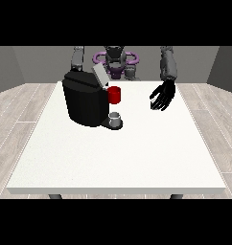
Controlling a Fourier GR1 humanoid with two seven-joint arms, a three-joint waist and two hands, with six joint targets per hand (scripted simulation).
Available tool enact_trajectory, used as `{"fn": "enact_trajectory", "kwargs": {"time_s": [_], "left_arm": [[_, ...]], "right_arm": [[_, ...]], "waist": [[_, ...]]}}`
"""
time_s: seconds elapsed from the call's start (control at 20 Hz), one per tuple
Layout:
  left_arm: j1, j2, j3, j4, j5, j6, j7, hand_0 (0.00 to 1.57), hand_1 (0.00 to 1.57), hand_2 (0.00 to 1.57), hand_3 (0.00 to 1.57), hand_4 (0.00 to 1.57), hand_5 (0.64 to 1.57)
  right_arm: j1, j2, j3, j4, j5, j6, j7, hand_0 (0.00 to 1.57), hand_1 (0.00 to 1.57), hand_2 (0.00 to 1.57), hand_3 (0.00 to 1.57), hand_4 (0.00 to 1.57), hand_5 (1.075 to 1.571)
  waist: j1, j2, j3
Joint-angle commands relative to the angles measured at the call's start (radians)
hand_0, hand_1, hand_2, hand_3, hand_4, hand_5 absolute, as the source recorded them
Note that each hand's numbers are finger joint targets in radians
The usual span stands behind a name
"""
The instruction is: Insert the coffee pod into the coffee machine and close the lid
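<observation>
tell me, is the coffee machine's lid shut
No, the lid stands tilted up above the black coffee machine.

Hand at view's left is fully hidden behind the coffee machine (pixel 84 103), only its upper arm shows. Machine's pod slot under the raised lid (pixel 99 75) isn't visible from here. Desk (pixel 118 158) legs mostly hidden under the front edge.

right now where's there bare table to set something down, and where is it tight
Free: the whole near half of the white table, in front of the coffee machine; also the strip between the red cup and the hand at the view's right. Crowded: the far left, round the machine, red cup and small grey cup.
</observation>
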Motion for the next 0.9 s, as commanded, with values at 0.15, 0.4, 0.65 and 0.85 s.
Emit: {"fn": "enact_trajectory", "kwargs": {"time_s": [0.15, 0.4, 0.65, 0.85], "left_arm": [[-0.037, 0.000, -0.076, 0.059, -0.151, 0.058, 0.016, 0.82, 0.82, 0.96, 0.80, 0.37, 1.571], [-0.054, 0.038, -0.077, 0.179, -0.210, 0.060, -0.027, 0.88, 0.88, 1.00, 0.82, 0.28, 1.571], [-0.071, 0.022, -0.101, 0.213, -0.264, 0.023, -0.028, 0.76, 0.76, 0.98, 0.86, 0.40, 1.571], [-0.090, -0.004, -0.082, 0.255, -0.265, 0.031, -0.055, 1.04, 1.04, 1.12, 1.01, 0.40, 1.571]], "right_arm": [[-0.038, 0.005, -0.024, 0.058, -0.029, 0.020, -0.022, 0.00, 0.00, 0.00, 0.00, 0.00, 1.571], [-0.018, 0.018, 0.003, 0.015, -0.014, 0.017, -0.021, 0.00, 0.00, 0.00, 0.00, 0.00, 1.571], [0.010, 0.010, -0.017, 0.075, -0.036, 0.021, -0.033, 0.00, 0.00, 0.00, 0.00, 0.00, 1.571], [-0.017, -0.021, -0.009, 0.059, 0.035, -0.018, 0.055, 0.00, 0.00, 0.00, 0.00, 0.00, 1.571]], "waist": [[-0.001, -0.006, 0.0004], [-0.040, 0.017, -0.0003], [-0.017, -0.036, 0.0000], [-0.017, -0.046, -0.0004]]}}
